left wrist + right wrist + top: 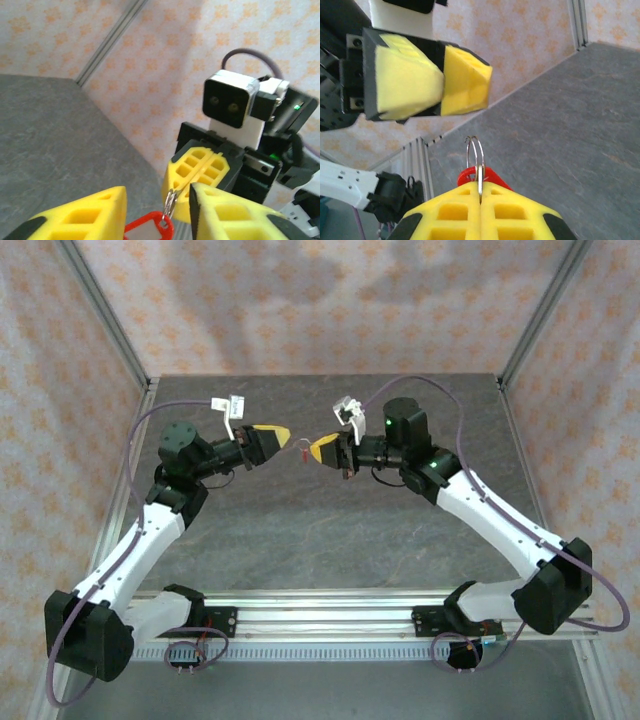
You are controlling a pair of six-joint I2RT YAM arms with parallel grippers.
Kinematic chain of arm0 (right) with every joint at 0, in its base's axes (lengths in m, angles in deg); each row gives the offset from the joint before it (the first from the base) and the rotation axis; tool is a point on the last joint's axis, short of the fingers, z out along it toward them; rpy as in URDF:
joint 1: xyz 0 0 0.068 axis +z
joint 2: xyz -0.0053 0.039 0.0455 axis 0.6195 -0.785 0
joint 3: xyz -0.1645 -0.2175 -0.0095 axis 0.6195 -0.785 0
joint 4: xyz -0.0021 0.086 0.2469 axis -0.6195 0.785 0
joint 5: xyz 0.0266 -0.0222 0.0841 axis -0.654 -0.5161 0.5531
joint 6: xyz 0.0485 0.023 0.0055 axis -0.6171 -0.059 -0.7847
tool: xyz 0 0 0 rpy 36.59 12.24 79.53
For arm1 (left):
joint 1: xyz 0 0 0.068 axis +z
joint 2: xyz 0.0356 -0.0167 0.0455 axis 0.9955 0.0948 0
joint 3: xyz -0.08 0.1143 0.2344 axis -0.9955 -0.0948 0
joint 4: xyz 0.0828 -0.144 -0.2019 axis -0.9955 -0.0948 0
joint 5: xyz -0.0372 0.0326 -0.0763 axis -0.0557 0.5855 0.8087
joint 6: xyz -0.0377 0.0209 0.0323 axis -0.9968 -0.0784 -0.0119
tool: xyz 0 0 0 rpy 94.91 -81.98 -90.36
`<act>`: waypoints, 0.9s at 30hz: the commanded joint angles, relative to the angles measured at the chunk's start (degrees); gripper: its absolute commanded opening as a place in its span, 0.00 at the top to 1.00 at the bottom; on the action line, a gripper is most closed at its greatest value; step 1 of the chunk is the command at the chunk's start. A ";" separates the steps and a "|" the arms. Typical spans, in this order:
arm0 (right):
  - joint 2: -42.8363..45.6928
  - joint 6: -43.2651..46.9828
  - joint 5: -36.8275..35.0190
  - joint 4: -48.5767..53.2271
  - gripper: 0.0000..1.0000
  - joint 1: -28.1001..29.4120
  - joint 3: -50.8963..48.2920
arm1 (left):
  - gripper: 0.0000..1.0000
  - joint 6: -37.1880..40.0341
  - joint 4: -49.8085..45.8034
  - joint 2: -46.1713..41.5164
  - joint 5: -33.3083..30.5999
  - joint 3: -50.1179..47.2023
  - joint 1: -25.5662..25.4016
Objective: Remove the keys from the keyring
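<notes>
Red keyring (148,228) in grasp of clenched right pincer (480,192), just beside released left pincer (157,202).

Above the middle of the surface (330,530), the left gripper (286,433) and right gripper (315,450) face each other, tips near. A ring (170,202) sticks out of the right gripper; the keyring (303,452) hangs under it, between them.

Top external camera: high at 6 o'clock, facing 12 o'clock, looking down over the table (300,540). Left wrist camera faces 3 o'clock, right wrist camera 9 o'clock, both close-range. All views share the keyring (147,227).
</notes>
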 commanded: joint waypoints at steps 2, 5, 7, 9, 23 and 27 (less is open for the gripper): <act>0.84 8.98 -1.06 12.54 1.00 -0.78 4.77 | 0.59 10.63 -13.14 -0.92 0.36 5.44 0.41; -0.43 12.24 -0.79 17.58 1.00 -1.27 7.17 | 0.53 15.25 -19.15 -0.30 1.74 7.80 0.20; -1.55 14.18 -0.13 20.56 1.00 -1.36 8.75 | 0.51 19.31 -24.36 0.21 2.10 9.63 -0.46; -2.86 16.18 1.00 23.62 1.00 -1.36 10.54 | 0.48 24.10 -30.41 0.91 2.05 11.97 -1.67; -5.90 20.67 8.58 30.59 1.00 -1.36 15.51 | 0.45 35.63 -46.01 6.62 2.81 19.98 -6.14; -6.20 20.50 9.39 30.52 1.00 -1.31 15.34 | 0.45 35.98 -46.95 7.96 4.19 20.66 -6.95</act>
